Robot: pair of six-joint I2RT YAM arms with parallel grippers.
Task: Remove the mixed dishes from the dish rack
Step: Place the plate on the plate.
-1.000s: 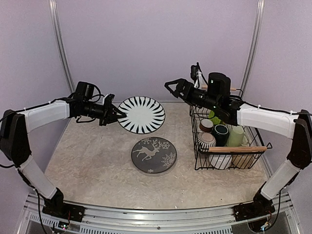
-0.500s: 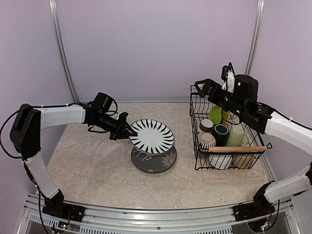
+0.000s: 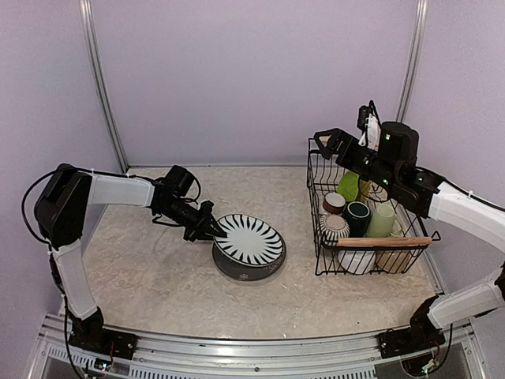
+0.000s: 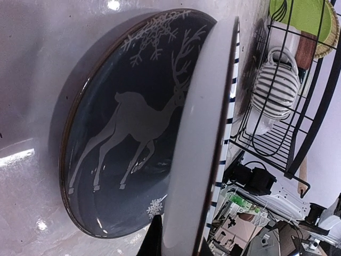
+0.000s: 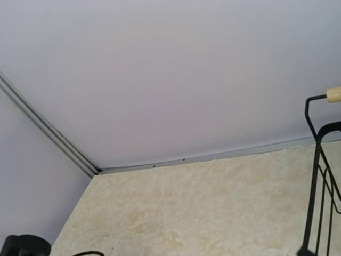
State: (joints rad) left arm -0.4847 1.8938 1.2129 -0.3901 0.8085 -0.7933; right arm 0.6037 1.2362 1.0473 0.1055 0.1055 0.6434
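Pale lilac walls close in a speckled beige tabletop, and low over it the left claw is clamped tight on the rim of the striped plate, one finger on each face of the edge. Straight out from the fingertips that plate slopes down over the dark reindeer plate, which lies flat on the table directly beneath. The wrist view shows a wedge of gap on the claw's side, and whether the far rims touch I cannot tell. Glazed ceramic like this is stiff, fairly heavy for a rim pinch, slick and easy to chip. I judge the edge grip sound, but best let go only once the plate is nearly flat, or it may clack down or skate on the glaze below. Farther out, beyond both plates, stands the dish rack, holding a lime-green plate on edge, a dark teal mug, a pale green mug, a striped cup and white bowls at its near end. The right claw hangs above the rack's far corner, jaws spread wide with nothing in them. The mugs suit a pinch across the wall at the lip, the upright plate one on its top rim.
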